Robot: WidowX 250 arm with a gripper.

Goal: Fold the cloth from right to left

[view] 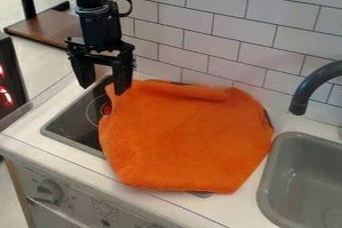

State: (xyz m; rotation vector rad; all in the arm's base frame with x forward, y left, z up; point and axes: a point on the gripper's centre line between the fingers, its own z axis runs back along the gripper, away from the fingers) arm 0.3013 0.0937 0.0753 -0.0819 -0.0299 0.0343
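Orange cloth (187,132) in the middle of the frame, with raised fold along its upper side, lying partly over the dark stove (77,122), partly on the white counter (234,209). At upper left, black gripper (103,84) with fingers spread well apart, near the cloth's upper left corner.
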